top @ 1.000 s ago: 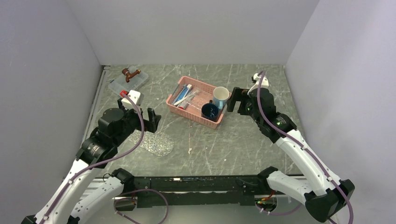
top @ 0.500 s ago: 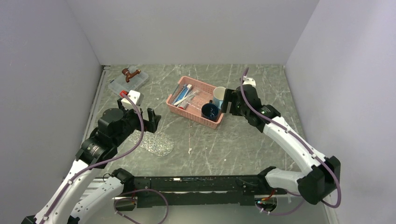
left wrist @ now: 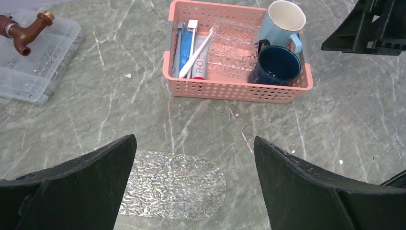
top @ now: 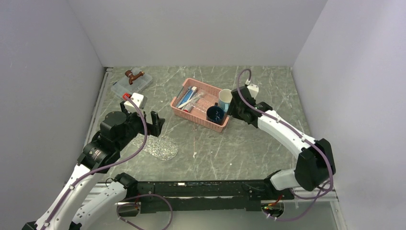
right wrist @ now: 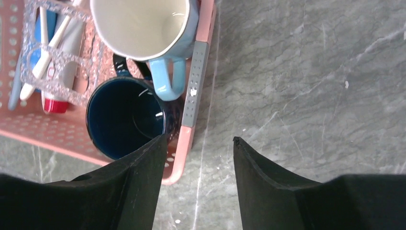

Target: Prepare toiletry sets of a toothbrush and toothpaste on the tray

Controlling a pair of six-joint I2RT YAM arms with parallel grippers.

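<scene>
The clear bumpy oval tray (top: 160,146) lies bare on the table in front of my left gripper (top: 157,120), which hangs open and empty above it. In the left wrist view the tray (left wrist: 172,184) sits between and below the open gripper (left wrist: 194,139). A whitish toothbrush (left wrist: 196,45) and a blue toothpaste tube (left wrist: 185,45) lie in the left end of the pink basket (left wrist: 230,90). My right gripper (top: 233,106) is open and empty at the basket's right end, by the mugs. In its wrist view, the gripper (right wrist: 198,143) straddles the basket rim (right wrist: 194,86). The toothbrush (right wrist: 47,56) and a red cap (right wrist: 54,105) show there too.
A light blue mug (top: 226,99) and a dark blue mug (top: 215,114) stand in the basket's right end. A second clear bumpy piece (left wrist: 234,43) lies in the basket's middle. A clear lidded box (top: 130,84) with a brown tap on it stands at the back left.
My right arm has lowered and turned its gripper at the basket's right end beside the mugs. The left arm and the tray have not moved.
</scene>
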